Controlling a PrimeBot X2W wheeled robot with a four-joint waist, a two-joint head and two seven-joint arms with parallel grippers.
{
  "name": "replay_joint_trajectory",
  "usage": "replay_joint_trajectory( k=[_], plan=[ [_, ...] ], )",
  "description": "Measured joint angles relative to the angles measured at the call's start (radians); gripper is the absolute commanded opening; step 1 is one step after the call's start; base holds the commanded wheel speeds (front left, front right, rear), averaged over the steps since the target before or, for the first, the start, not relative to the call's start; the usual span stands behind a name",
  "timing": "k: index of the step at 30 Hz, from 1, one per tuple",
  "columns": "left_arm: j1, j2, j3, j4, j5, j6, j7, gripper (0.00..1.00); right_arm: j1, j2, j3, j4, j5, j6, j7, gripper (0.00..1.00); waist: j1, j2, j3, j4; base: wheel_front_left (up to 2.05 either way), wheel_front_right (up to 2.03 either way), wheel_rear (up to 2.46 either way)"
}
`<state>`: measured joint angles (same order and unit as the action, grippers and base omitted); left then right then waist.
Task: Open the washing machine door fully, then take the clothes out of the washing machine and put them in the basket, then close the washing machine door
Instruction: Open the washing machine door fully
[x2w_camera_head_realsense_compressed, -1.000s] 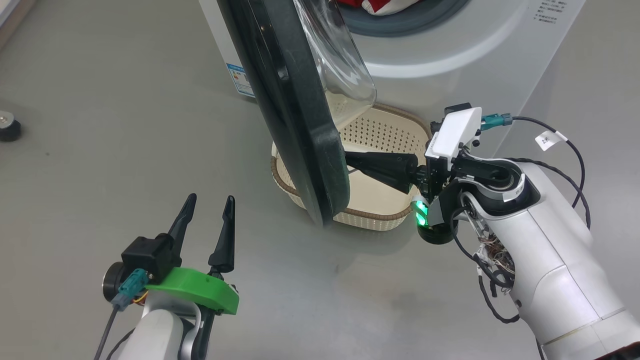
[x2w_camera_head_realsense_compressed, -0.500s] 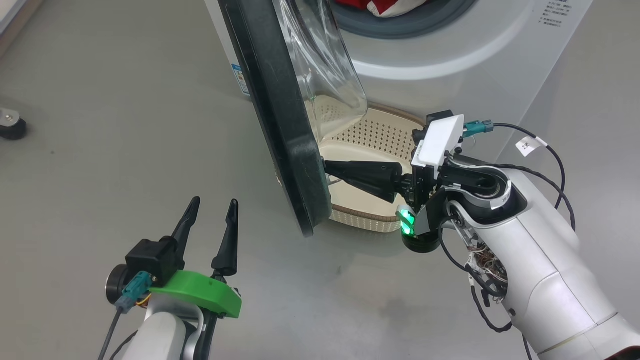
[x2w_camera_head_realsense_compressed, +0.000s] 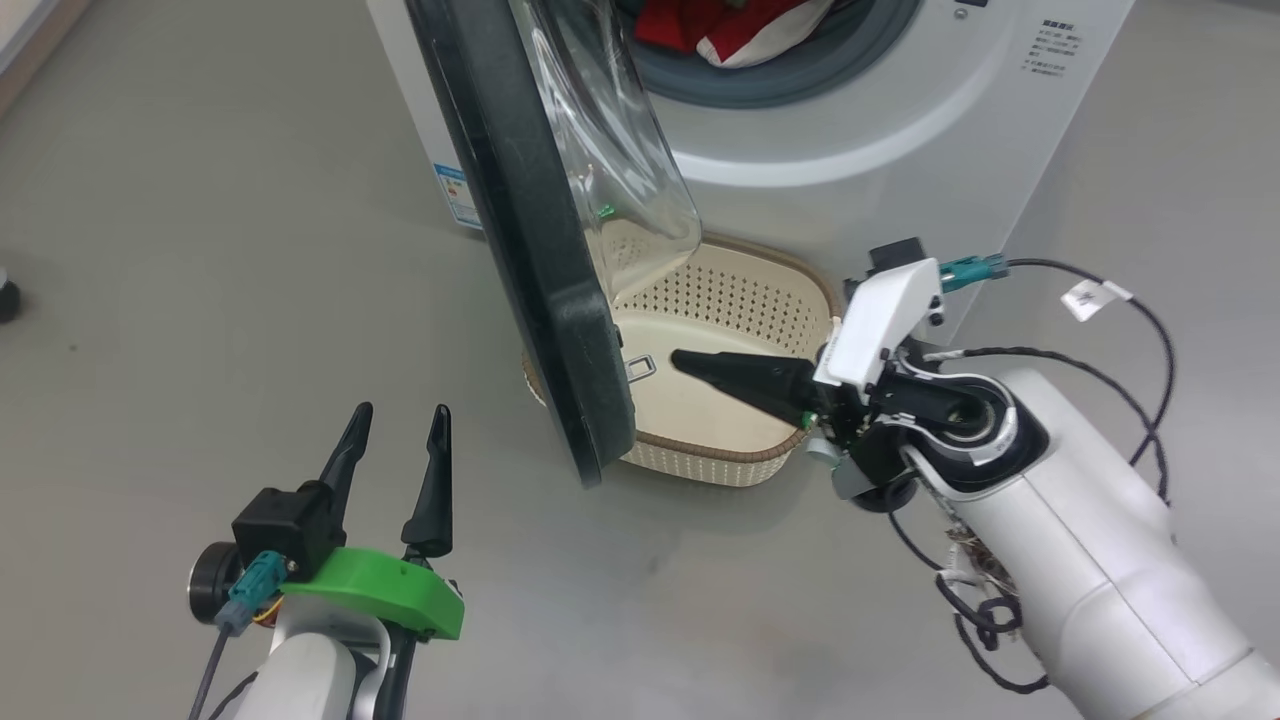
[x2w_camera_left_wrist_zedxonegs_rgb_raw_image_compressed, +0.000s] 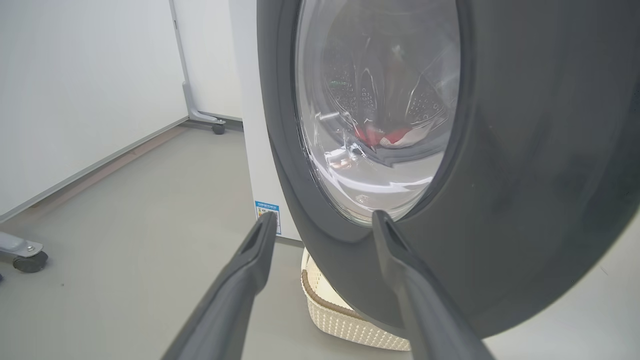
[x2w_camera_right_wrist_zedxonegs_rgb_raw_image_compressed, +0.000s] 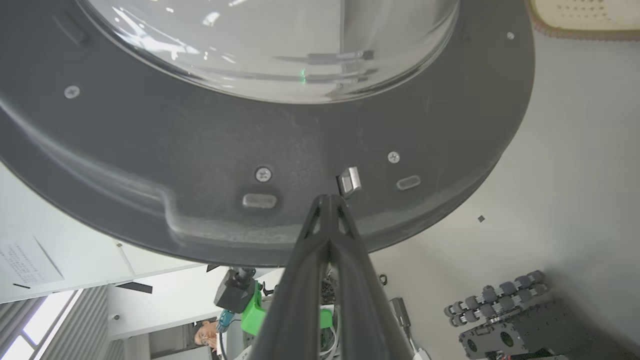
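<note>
- Straight ahead of the right gripper, along the line of its fingers, we see the inner face of the washing machine door. The tips are just beside the metal latch on the door's lower rim. From the head view we judge a small gap there, not contact.
- Those two fingers are pressed together into one point and carry nothing.
- The door stands partly swung out. We see it almost edge-on, its long line running from the washing machine toward us. It stands between our two arms.
- On the far side of the door from the right fingers, the left gripper has its fingers spread apart and empty. It faces the door's outer face, low and well apart from it.
- We judge the right arm nearer and better placed. Pushing forward along its fingers, against the inner rim, should swing the door wider.
- Beyond and above the right fingertips, the clothes lie in the drum mouth, not yet taken out.
- Below the right fingers sits the basket, holding nothing, with its near end under the door's free edge.
</note>
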<state>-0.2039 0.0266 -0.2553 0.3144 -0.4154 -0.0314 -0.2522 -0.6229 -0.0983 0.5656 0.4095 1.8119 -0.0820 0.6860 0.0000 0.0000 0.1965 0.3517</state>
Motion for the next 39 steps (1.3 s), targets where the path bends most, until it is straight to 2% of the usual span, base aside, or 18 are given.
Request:
replay_joint_trajectory(
  k=[5, 9, 10, 13, 19, 27, 34, 39],
  plan=[
    [0.002, 0.000, 0.015, 0.002, 0.008, 0.000, 0.000, 1.00, 0.019, -0.118, 0.012, -0.033, -0.173, 0.098, -0.107, 0.00, 0.0000, 0.0000, -0.030, -0.029, 0.00, 0.00, 0.00],
    [0.018, 0.001, 0.048, 0.006, 0.023, 0.000, 0.000, 1.00, 0.040, -0.209, 0.050, -0.054, -0.365, 0.166, -0.228, 0.00, -0.0001, 0.0000, -0.059, -0.056, 0.00, 0.00, 0.00],
    [0.024, 0.001, 0.059, 0.007, 0.026, 0.000, 0.000, 1.00, 0.048, -0.231, 0.061, -0.060, -0.417, 0.179, -0.257, 0.00, 0.0000, 0.0000, -0.066, -0.064, 0.00, 0.00, 0.00],
    [0.040, 0.005, 0.087, 0.008, 0.037, 0.000, 0.000, 1.00, 0.081, -0.276, 0.069, -0.073, -0.533, 0.180, -0.362, 0.00, 0.0000, 0.0000, -0.085, -0.091, 0.00, 0.00, 0.00],
    [0.060, 0.022, 0.125, 0.005, 0.046, 0.000, 0.000, 1.00, 0.145, -0.350, 0.059, -0.114, -0.706, 0.174, -0.565, 0.00, 0.0000, 0.0000, -0.117, -0.150, 0.00, 0.00, 0.00],
    [0.092, 0.026, 0.161, -0.003, 0.067, 0.000, 0.000, 1.00, 0.267, -0.387, 0.045, -0.153, -0.853, 0.128, -0.787, 0.00, 0.0000, 0.0000, -0.146, -0.220, 0.00, 0.00, 0.00],
    [0.102, 0.025, 0.175, -0.008, 0.074, -0.008, 0.000, 1.00, 0.368, -0.413, 0.031, -0.180, -0.951, 0.046, -0.956, 0.00, 0.0000, 0.0000, -0.157, -0.265, 0.00, 0.00, 0.00],
    [0.103, 0.023, 0.184, -0.008, 0.083, -0.011, 0.000, 1.00, 0.455, -0.400, 0.006, -0.185, -0.959, -0.010, -0.954, 0.00, 0.0000, 0.0000, -0.156, -0.274, 0.00, 0.00, 0.00]
  ],
)
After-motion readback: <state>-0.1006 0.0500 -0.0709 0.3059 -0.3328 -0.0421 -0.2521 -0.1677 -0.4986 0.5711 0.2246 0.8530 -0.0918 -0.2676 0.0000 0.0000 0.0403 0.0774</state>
